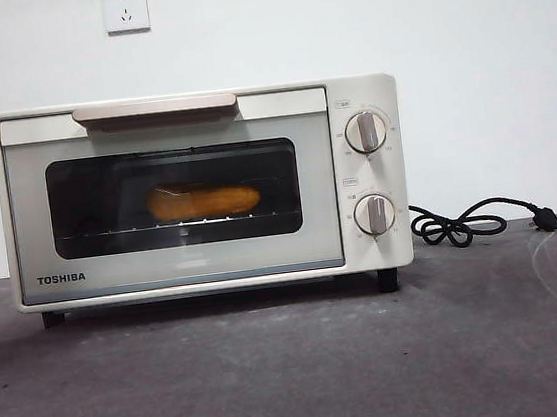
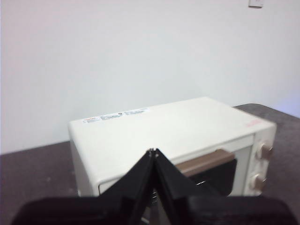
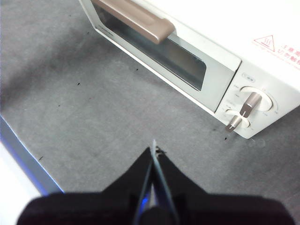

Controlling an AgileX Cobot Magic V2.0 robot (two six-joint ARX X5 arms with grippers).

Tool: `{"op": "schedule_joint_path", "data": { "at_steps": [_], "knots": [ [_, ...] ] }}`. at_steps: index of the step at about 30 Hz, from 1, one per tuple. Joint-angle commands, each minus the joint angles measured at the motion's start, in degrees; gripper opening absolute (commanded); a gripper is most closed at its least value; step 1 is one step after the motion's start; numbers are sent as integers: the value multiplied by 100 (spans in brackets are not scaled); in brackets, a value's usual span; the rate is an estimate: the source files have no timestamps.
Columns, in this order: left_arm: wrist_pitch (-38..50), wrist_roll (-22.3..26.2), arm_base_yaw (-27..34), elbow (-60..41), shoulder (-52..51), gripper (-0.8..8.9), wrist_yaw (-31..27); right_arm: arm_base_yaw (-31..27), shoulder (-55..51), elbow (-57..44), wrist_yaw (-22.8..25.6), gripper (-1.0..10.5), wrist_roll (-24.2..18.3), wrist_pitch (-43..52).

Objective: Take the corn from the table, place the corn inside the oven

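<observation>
Nothing on the near part of the dark grey matte surface (image 1: 277, 370), just bare rough texture. Mid-surface: the cream-white boxy TOSHIBA toaster oven (image 1: 361, 93), door closed, tan bar handle (image 1: 154, 108) along the top of the door, two round knobs (image 1: 365, 132) on the side panel. Black cord (image 1: 461, 223) coiled beside it toward the surface's edge on the knob side.

The yellow-orange toy corn cob (image 1: 203, 201) is inside, lying lengthwise on the wire rack, seen through the dark glass window. I read the task as done.

Left gripper (image 2: 153, 152) hangs above and in front of the oven's top, jaws pressed together, holding nothing. Right gripper (image 3: 153, 149) is over bare surface in front of the knob end, jaws also pressed together, empty.

Handling guess: cob looks light, rigid plastic, with bumpy rows that give grip. If I had to re-take it, I'd pinch across the thick middle, since the tapered ends would slip.
</observation>
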Motion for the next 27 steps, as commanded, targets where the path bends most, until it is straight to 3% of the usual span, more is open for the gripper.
{"op": "schedule_joint_path", "data": {
  "at_steps": [1, 4, 10, 20, 27],
  "knots": [
    [590, 400, 13, -813, -424, -4, 20, 4, 2, 9, 17, -12, 48, 20],
    [907, 407, 13, -1567, -927, -4, -33, 4, 2, 9, 17, -12, 48, 20],
    [662, 302, 63, -2457, -1663, -4, -540, 4, 2, 9, 17, -11, 48, 20],
    [-46, 227, 212, -2900, -2116, -4, -1045, 4, 2, 9, 17, -11, 48, 20],
    [-114, 188, 275, -3200, -2157, -4, -1060, 4, 2, 9, 33, -11, 46, 20]
  ]
}}
